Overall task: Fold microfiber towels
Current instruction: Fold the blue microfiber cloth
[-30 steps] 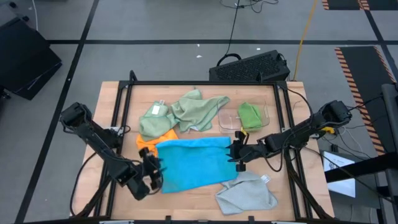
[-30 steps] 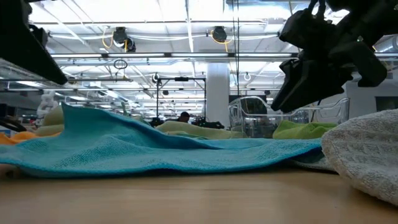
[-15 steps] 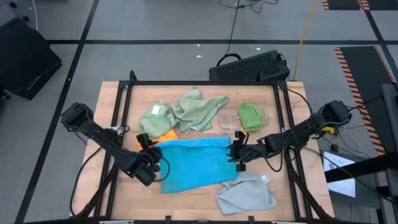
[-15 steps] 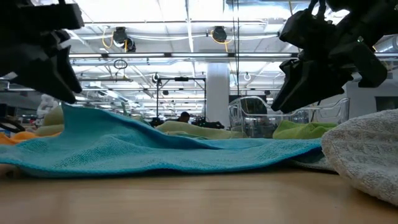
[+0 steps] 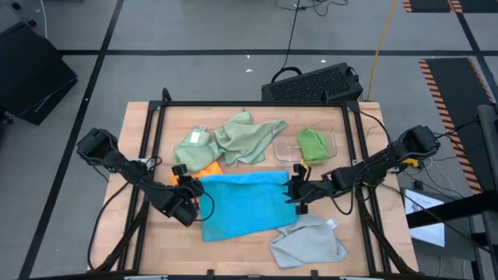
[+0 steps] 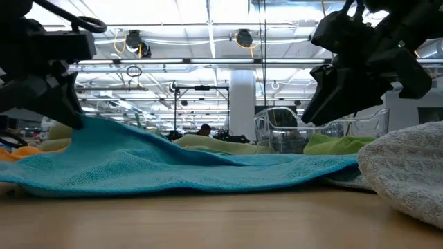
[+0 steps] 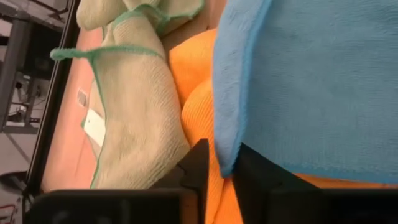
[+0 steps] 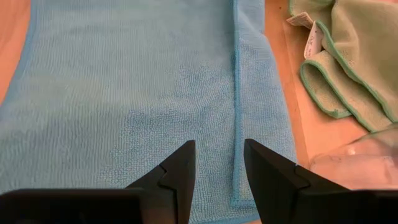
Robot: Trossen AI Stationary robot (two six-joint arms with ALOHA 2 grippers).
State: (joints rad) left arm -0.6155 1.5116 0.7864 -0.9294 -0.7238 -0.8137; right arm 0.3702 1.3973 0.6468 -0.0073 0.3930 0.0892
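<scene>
The blue towel (image 5: 243,202) lies spread flat at the centre of the high view, over the orange towel (image 5: 193,173) at its upper left. The left gripper (image 7: 222,167) is pinching the blue towel's left corner, its edge caught between the fingers. The right gripper (image 8: 217,163) hovers over the towel's right edge, right of centre, its fingers apart and holding nothing. A grey towel (image 5: 309,243) sits lower right.
</scene>
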